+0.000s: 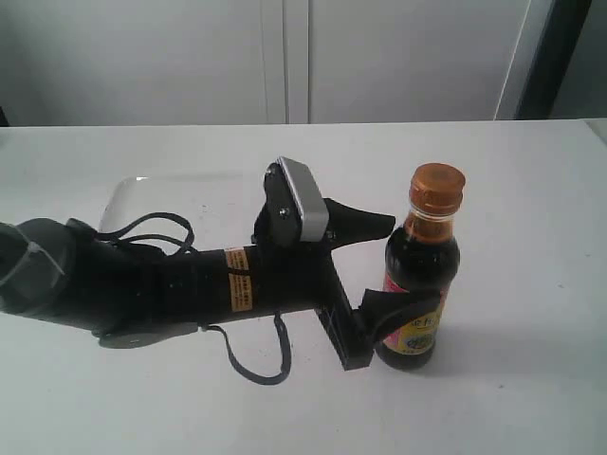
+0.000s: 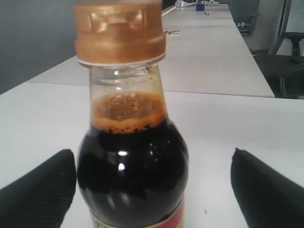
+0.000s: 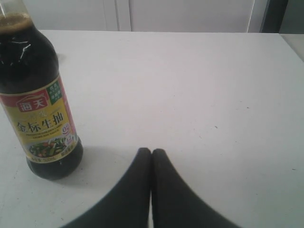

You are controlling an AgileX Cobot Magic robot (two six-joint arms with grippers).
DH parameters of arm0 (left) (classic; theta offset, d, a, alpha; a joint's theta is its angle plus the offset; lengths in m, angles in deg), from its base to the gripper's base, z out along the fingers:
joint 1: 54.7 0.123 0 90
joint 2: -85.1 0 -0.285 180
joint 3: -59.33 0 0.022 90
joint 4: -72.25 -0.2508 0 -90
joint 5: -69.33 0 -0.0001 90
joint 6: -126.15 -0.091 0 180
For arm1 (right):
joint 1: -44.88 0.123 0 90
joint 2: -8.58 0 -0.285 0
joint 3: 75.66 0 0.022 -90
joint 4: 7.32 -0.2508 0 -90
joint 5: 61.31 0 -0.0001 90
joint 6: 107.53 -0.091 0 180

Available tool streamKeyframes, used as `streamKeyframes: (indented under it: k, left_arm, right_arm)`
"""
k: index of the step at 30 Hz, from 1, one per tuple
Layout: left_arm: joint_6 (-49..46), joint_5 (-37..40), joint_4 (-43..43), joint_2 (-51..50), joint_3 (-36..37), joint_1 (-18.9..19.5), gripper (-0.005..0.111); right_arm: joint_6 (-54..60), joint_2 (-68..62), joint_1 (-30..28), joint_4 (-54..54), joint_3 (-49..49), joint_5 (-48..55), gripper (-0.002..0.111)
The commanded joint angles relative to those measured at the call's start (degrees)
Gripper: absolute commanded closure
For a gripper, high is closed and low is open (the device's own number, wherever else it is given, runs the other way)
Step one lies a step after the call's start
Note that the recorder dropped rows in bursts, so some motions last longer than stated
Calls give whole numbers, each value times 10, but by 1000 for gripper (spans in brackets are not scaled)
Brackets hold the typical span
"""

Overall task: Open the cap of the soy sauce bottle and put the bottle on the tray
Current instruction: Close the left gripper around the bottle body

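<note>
Black left arm [image 1: 190, 280] reaches low across the counter [image 1: 531, 190] from the left; the left hand [image 1: 413, 263] is open, fingers flanking the upright soy sauce bottle [image 1: 427, 248], right of the tray [image 1: 123, 194], cap [image 1: 437, 187] closed. The right hand [image 3: 151, 154] is closed, empty, near the bottle

Left arm [image 1: 171, 284]: was black, orange sticker [image 1: 241, 282]
Cables [image 1: 261, 380]: were black, looped
Wrist camera [image 1: 305, 197]: was silver-grey
Left pincer [image 1: 413, 263]: was black, tapered
</note>
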Motion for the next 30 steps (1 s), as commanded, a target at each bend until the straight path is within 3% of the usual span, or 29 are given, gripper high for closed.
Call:
streamKeyframes:
  k: [1,21,30]
  left_arm:
    - [10,-5,1,-27,-33,-8,17]
    - [37,-5,18,-126,-129,-8,17]
    - [38,-5,21,-150,-140,-8,18]
  right_arm:
    - [-4,3,-4,1,-2,-3,108]
    - [-4,3,-4,1,-2,-3,108]
    - [-4,3,-4,1,-2,-3,108]
